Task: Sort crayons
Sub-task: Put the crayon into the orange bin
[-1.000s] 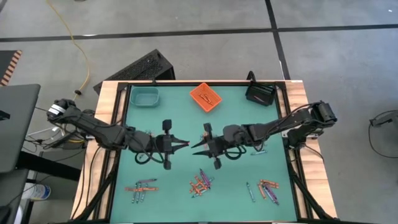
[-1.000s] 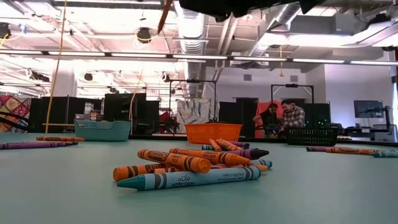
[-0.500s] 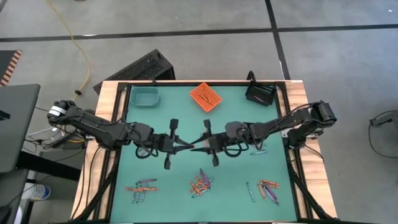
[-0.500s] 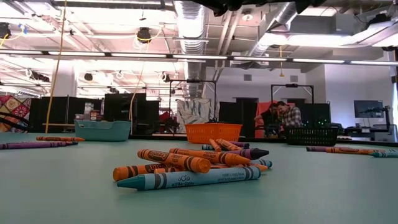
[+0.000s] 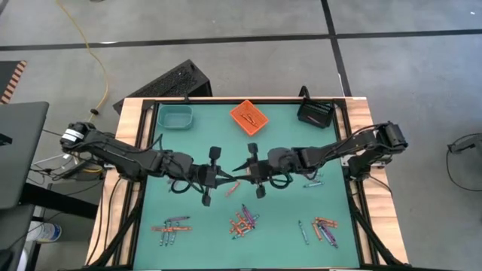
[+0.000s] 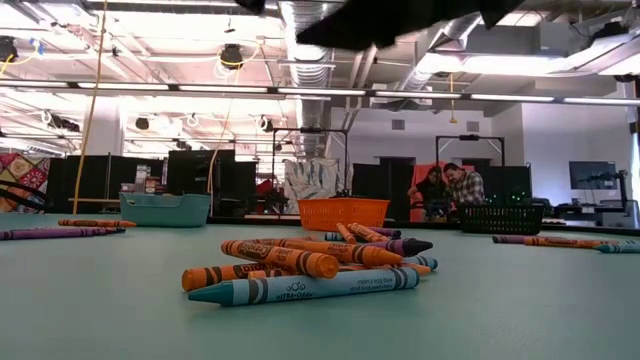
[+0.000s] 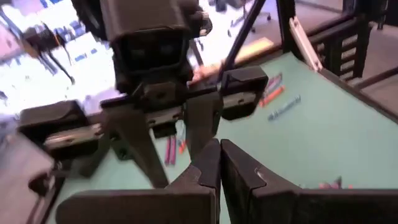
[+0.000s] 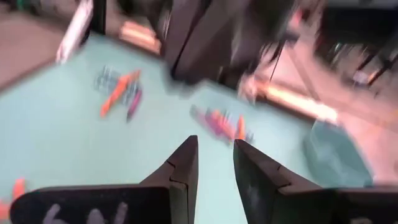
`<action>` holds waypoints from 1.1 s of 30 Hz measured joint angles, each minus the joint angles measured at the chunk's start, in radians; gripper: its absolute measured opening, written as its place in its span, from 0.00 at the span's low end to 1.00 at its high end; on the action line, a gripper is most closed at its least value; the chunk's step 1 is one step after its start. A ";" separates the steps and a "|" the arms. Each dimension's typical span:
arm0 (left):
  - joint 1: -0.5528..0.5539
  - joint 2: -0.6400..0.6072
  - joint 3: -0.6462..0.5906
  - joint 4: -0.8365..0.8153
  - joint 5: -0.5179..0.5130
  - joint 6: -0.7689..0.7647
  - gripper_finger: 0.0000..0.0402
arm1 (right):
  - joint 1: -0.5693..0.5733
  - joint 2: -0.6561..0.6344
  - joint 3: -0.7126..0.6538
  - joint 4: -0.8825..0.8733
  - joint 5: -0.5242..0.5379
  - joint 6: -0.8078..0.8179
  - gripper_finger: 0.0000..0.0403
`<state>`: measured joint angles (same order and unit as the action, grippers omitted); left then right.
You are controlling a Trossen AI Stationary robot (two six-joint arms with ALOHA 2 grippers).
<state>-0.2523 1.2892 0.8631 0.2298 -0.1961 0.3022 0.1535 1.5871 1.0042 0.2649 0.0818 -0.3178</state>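
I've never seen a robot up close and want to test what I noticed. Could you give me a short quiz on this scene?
1. How many bins stand on the table?
2. True or false: the left gripper has its fingers spread wide.
3. Which bin sits between the other two? A teal, B orange, C black.
Key: 1. Three: teal bin, orange bin, black bin. 2. False, they are shut together. 3. B.
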 joint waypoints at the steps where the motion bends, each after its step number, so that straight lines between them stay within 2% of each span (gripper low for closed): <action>1: 0.000 -0.001 0.000 -0.025 0.000 -0.021 0.00 | 0.000 0.000 0.000 -0.044 0.000 0.003 0.28; 5: 0.000 0.007 0.000 -0.175 0.000 -0.102 0.00 | -0.011 0.040 0.000 -0.163 0.000 0.026 0.28; 8: -0.001 0.007 0.000 -0.276 -0.033 -0.177 0.02 | -0.026 0.102 0.000 -0.173 -0.004 0.015 0.28; 12: -0.011 0.007 -0.001 -0.394 -0.108 -0.289 0.10 | -0.057 0.210 0.006 -0.159 -0.063 -0.003 0.28; 17: -0.036 0.007 -0.001 -0.489 -0.120 -0.391 0.22 | -0.094 0.307 0.058 -0.160 -0.114 -0.014 0.28; 25: -0.073 0.007 -0.001 -0.538 -0.125 -0.448 0.33 | -0.105 0.402 0.142 -0.245 -0.253 -0.077 0.28; 33: -0.091 0.007 -0.001 -0.539 -0.150 -0.453 0.33 | -0.103 0.459 0.177 -0.283 -0.243 -0.076 0.28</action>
<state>-0.3435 1.2961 0.8623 -0.3097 -0.3462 -0.1513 0.0505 2.0460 1.1809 -0.0181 -0.1612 -0.3940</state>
